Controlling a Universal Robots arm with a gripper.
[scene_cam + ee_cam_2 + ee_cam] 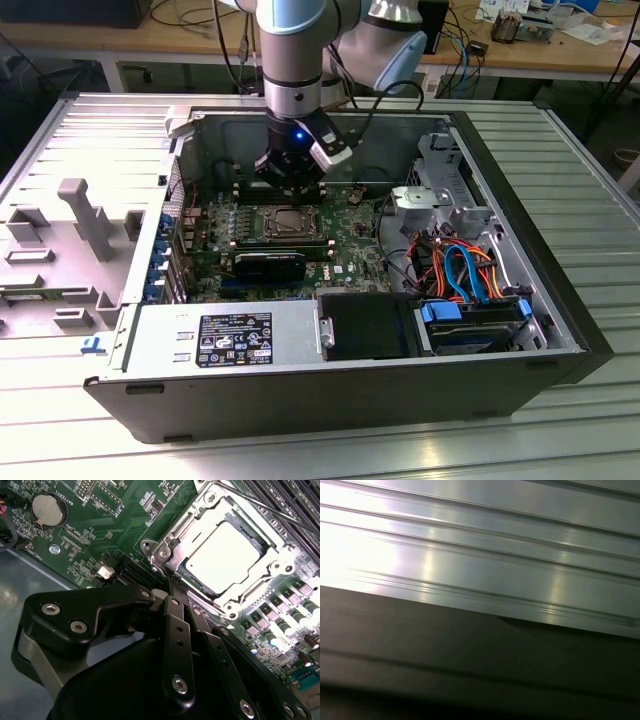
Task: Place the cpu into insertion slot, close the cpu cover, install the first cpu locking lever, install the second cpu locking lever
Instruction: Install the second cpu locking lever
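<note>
The cpu [222,555] already lies flat in the insertion slot [165,555] with the cpu cover [280,560] shut over it, just beyond the fingertips of the closed, empty hand [172,582] poised at the socket's edge.

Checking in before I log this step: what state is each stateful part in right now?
cpu: seated in the insertion slot, silvery top showing.
cpu cover: closed, lying flat around the chip.
locking lever: thin rod running along one side of the cover; whether latched, cannot tell.
gripper: fingers together, at the socket's edge.
computer case: open, side panel off.
</note>
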